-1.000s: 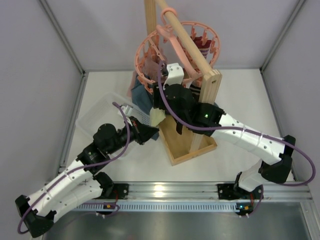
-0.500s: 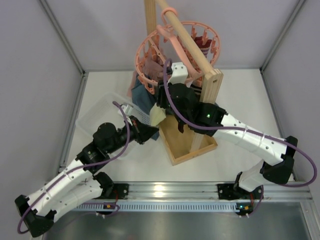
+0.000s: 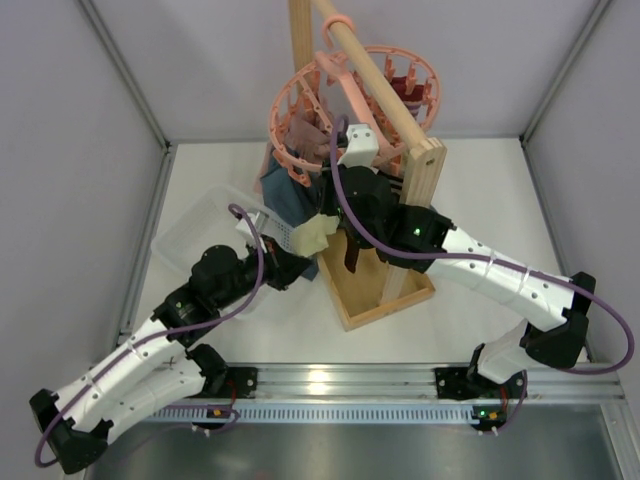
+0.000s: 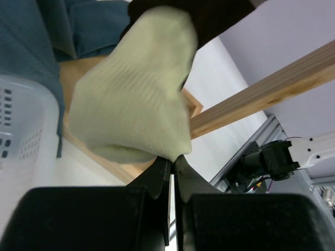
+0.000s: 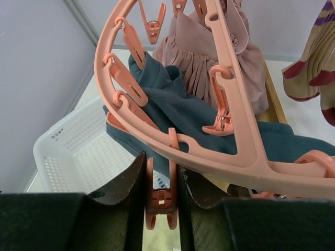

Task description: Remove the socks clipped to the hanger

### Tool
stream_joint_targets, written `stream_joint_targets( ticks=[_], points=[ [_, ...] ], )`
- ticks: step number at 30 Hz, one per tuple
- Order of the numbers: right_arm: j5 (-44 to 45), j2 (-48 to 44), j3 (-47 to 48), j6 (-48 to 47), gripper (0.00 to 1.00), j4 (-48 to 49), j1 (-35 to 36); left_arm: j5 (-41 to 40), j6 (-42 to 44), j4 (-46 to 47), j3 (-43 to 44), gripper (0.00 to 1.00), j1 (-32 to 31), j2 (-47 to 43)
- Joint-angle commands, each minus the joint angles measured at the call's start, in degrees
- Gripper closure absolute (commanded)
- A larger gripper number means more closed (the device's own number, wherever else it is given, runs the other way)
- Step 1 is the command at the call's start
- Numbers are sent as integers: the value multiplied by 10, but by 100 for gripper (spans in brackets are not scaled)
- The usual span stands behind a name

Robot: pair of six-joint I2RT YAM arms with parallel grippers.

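Observation:
My left gripper is shut on the lower edge of the pale cream sock, which hangs just above its fingers; from the top view this sock sits beside the left gripper. My right gripper is shut on a clip peg under the ring of the salmon-pink hanger. The hanger hangs from the wooden bar. A dark brown sock dangles under the right arm. A dark red striped sock is clipped at the far side.
A blue-grey cloth and a dusty-pink garment hang from the hanger's pegs. A white basket stands on the table at the left. The wooden rack's post and base tray stand between the arms.
The right gripper's jaws have closed onto the clip peg. The cream sock and the left gripper have shifted slightly to the left and toward the near edge.

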Motion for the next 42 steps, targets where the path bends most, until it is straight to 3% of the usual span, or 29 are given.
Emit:
stream_joint_targets(
  ticks=[1, 9, 20, 22, 25, 27, 31, 34, 39, 42],
  points=[
    [11, -18, 5, 5, 100, 13, -21, -59, 17, -68, 35, 100, 2, -12],
    [2, -18, 1, -10, 100, 9, -21, -294, 19, -194, 55, 100, 2, -91],
    [-6, -22, -23, -20, 100, 19, -21, -464, 21, -279, 67, 100, 2, -77],
    [-9, -22, -25, -21, 100, 22, -21, -477, 2, -289, 72, 84, 2, -58],
    [-14, -25, -26, -23, 100, 24, -21, -478, -18, -288, 75, 65, 2, -36],
    [-19, -27, -28, -24, 100, 24, -22, -486, -24, -288, 78, 42, 2, -21],
    [-22, -31, -33, -24, 100, 24, -21, -490, -47, -287, 78, 14, 2, -16],
    [-29, -34, -35, -24, 100, 23, -21, -436, -44, -268, 87, 12, 2, -19],
    [-48, -34, -30, -13, 100, 17, -20, -229, 25, -52, 36, 14, 2, -41],
    [-51, -31, -23, -8, 100, 8, -21, -179, 22, 38, 1, 15, 2, -26]
  ],
)
